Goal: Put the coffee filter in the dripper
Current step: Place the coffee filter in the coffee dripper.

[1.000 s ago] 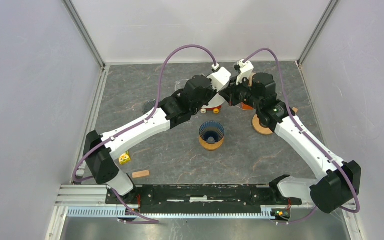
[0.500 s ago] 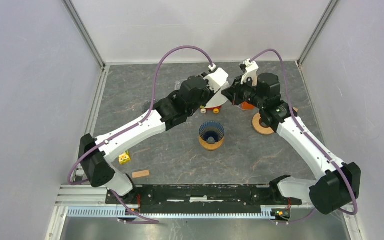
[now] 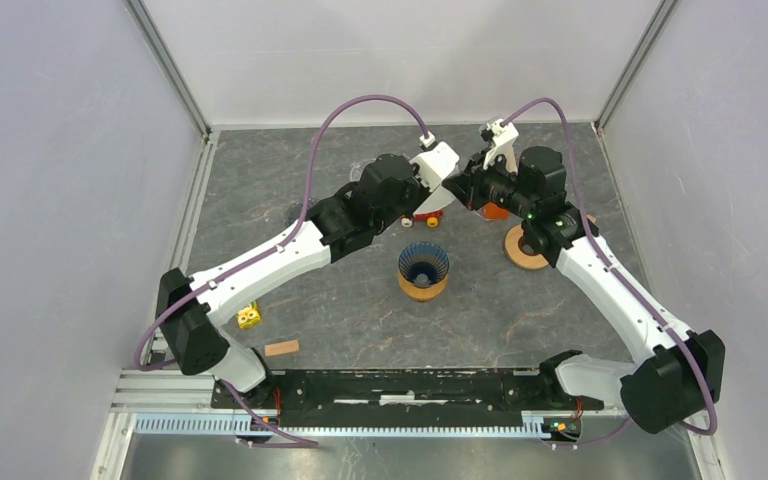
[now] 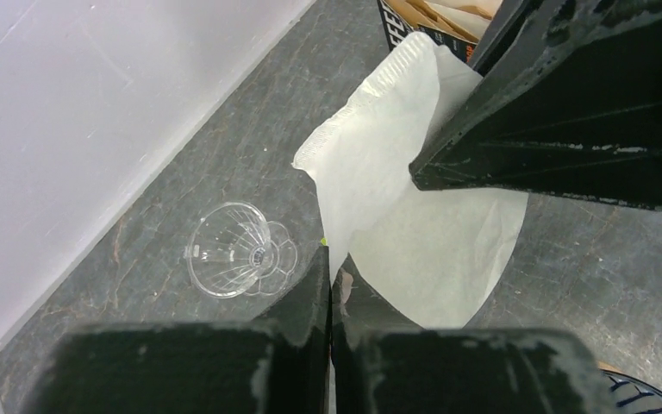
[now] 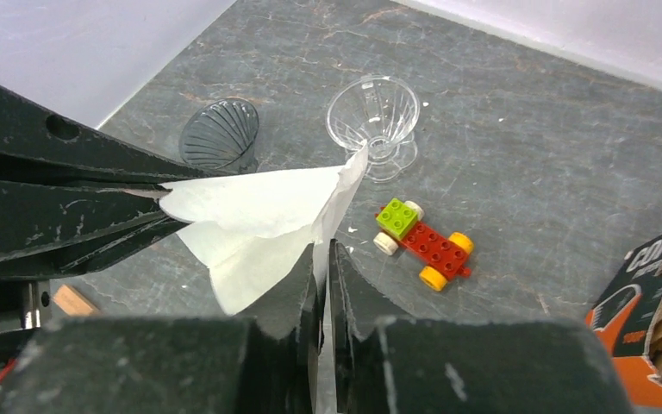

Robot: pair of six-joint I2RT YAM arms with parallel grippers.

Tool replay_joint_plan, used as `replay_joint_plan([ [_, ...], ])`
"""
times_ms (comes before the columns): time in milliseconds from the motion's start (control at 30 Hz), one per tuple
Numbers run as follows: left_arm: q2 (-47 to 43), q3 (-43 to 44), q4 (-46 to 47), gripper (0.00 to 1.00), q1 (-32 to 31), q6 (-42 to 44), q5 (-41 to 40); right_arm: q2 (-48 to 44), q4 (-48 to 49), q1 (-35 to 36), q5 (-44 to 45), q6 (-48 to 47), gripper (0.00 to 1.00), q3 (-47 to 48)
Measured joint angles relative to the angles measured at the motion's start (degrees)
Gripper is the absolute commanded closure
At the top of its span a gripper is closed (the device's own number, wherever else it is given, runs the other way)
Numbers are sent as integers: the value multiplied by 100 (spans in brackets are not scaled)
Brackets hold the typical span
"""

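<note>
A white paper coffee filter (image 4: 414, 198) hangs between my two grippers above the table; it also shows in the right wrist view (image 5: 259, 216). My left gripper (image 4: 329, 259) is shut on one edge of it. My right gripper (image 5: 326, 246) is just starting to open at the opposite edge. In the top view the two grippers meet at mid back (image 3: 450, 188). A blue ribbed dripper (image 3: 423, 264) stands on a wooden base in front of them. A clear glass dripper (image 5: 375, 116) and a dark dripper (image 5: 220, 138) stand on the table to the back left.
A red toy car (image 5: 422, 241) with yellow wheels and a green brick lies under the grippers. An orange filter box (image 5: 655, 328) stands to the right. A wooden disc (image 3: 523, 250), a yellow brick (image 3: 249, 317) and a small wooden block (image 3: 281, 348) lie on the table.
Both grippers have barely moved with the filter held between them. The left arm has drawn a little to the left.
</note>
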Motion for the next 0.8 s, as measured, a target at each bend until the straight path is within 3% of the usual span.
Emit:
replay_joint_plan([
  [133,-42,0,-127,98,0,-2,267,-133,-4,0,24,-398,66,-52],
  [300,-120,-2,-308,98,0,0,651,-267,-44,0,13,-935,52,-101],
  [800,-337,-179,-509,98,0,7,1115,-494,-428,0,-568,-2402,46,-101],
])
